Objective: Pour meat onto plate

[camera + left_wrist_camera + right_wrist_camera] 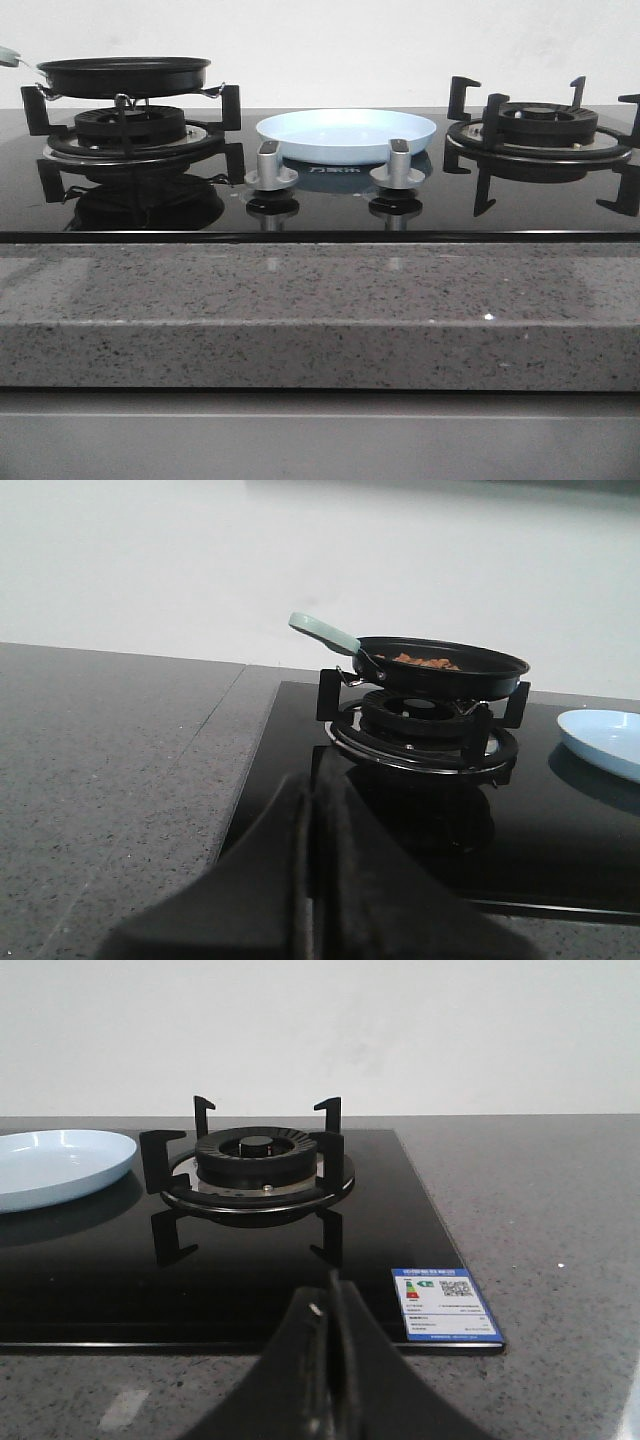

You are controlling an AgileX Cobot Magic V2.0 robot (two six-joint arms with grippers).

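A black frying pan (124, 76) with a pale green handle (323, 633) sits on the left burner. The meat (427, 662), small orange-brown pieces, lies inside it; the front view hides it behind the pan's wall. The pale blue plate (346, 134) stands empty on the black hob between the burners; it also shows in the left wrist view (603, 739) and the right wrist view (58, 1165). My left gripper (312, 805) is shut and empty, low over the counter in front of the left burner. My right gripper (333, 1305) is shut and empty, in front of the right burner. Neither gripper shows in the front view.
The right burner (540, 135) has a bare black pan support. Two silver knobs (270, 166) (398, 165) stand in front of the plate. A blue energy label (445, 1305) is stuck at the hob's corner. Grey speckled counter (320, 310) surrounds the hob.
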